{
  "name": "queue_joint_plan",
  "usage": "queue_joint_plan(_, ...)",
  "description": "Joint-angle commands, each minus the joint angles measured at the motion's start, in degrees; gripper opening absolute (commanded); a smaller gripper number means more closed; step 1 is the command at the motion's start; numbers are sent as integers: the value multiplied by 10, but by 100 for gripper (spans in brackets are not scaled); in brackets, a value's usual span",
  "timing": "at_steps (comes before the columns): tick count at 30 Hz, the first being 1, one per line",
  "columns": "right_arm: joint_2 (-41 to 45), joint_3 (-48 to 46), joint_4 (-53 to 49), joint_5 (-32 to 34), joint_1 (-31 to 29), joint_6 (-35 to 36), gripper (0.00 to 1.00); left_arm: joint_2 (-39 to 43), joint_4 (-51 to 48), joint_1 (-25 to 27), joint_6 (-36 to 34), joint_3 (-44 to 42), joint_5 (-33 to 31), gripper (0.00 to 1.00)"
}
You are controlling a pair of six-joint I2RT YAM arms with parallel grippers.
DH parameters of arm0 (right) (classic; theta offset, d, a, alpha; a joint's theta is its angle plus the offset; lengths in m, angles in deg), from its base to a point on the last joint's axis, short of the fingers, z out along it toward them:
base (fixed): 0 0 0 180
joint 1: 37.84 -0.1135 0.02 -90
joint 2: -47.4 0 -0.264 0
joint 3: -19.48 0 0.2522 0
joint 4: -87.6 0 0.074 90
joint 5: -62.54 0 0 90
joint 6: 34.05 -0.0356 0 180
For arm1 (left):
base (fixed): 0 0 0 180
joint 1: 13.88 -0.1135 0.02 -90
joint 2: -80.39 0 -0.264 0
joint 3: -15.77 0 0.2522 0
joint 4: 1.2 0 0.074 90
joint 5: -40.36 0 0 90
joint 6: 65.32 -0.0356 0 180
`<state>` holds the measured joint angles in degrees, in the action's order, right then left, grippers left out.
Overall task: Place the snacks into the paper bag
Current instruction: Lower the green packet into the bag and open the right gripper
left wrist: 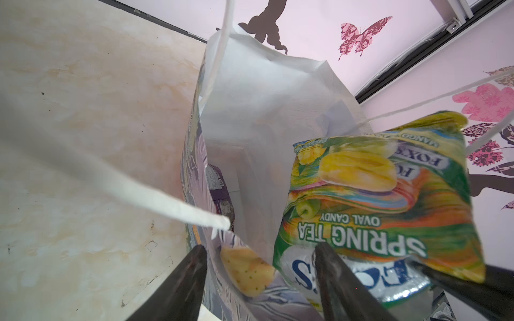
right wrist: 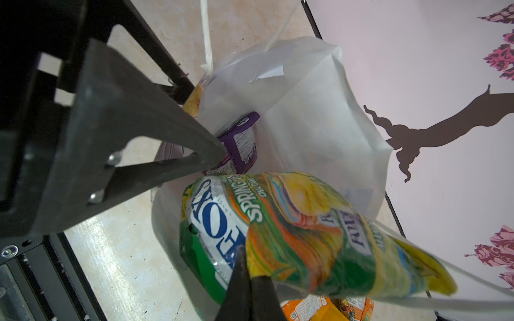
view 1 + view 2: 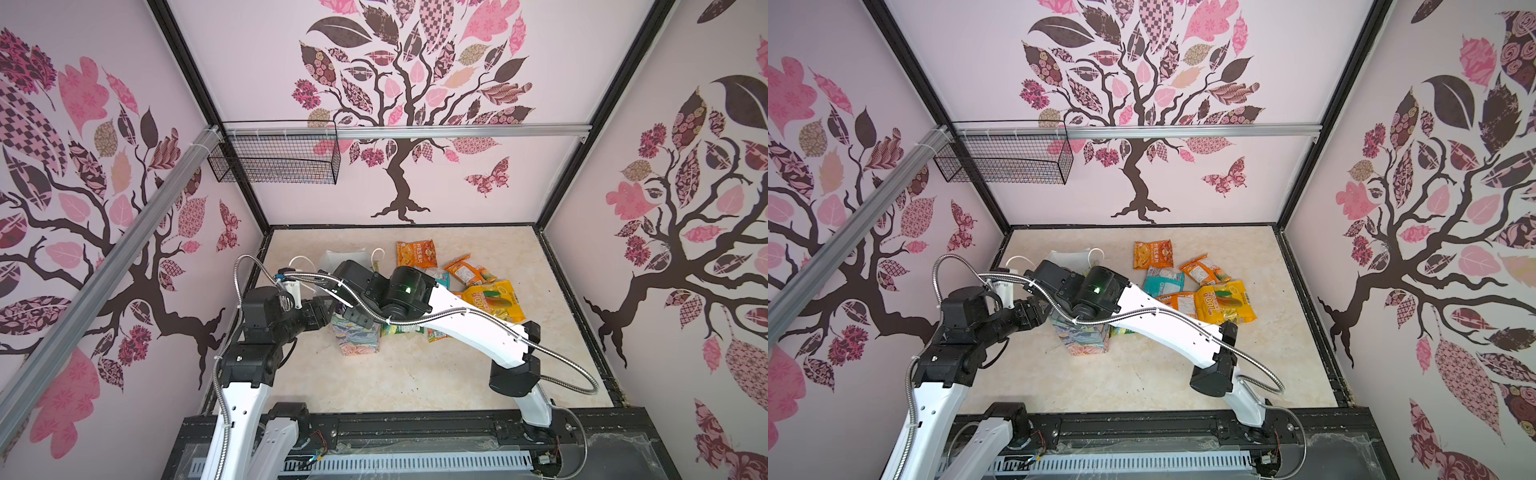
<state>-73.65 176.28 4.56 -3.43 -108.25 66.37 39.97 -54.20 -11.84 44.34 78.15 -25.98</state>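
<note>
Currently pinching a glossy yellow-green "SPRING TEA" candy packet (image 2: 306, 236) in the clamped right gripper (image 2: 246, 275) at the open mouth of the painterly-print paper bag (image 2: 306, 111) while straddling its wall with the wide-spread jaws of the left gripper (image 1: 261, 247), a purple packet (image 2: 242, 141) lying inside.

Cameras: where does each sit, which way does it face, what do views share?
Top views: stereo head high over the base, looking down and forward at table and back wall; left arm, right arm show.
Left wrist: looks past the open left pincer into the paper bag.
Right wrist: looks past the right pincer, shut on the yellow-green packet, into the bag.
Shared: both wrist views show bag and packet.
</note>
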Motion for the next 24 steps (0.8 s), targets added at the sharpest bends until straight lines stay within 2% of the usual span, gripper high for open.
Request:
queue_joint_plan(1, -12, 15, 23, 16, -2, 18, 0, 4, 5, 1, -7, -7, 3, 65)
queue_joint_plan(14, -33, 8, 68, 5, 4, 47, 1, 6, 7, 2, -7, -8, 5, 65)
queue_joint_plan(20, -31, 6, 71, -12, 14, 38, 8, 6, 8, 2, -6, -8, 7, 65)
queue_joint_plan(24, -28, 6, 76, -27, 19, 29, 20, 5, 7, 1, -6, -8, 7, 65)
